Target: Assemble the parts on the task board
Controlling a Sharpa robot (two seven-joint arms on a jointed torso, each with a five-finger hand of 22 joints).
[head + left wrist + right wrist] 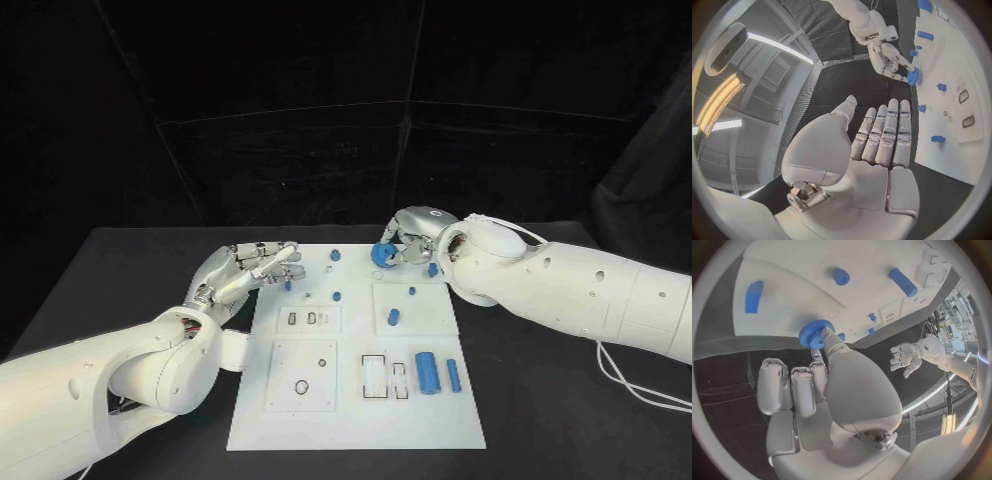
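From my seat, the far edge of the task board (353, 420) is the crowded part. My right hand (411, 238) sits over its far right corner holding a blue gear (384, 255), and that arm blocks any approach from the right side. My left hand (248, 270) hovers with fingers spread just off the board's far left corner, touching nothing. Between the two hands, small blue pegs (336, 256) stand upright, leaving only narrow gaps. Mid-board, a blue peg (392, 317) stands on the right plate. Nearer me, a thick blue cylinder (427, 371) and a thin blue rod (453, 375) lie side by side at the right edge. The black table (116, 270) beside the board lies open on the left.
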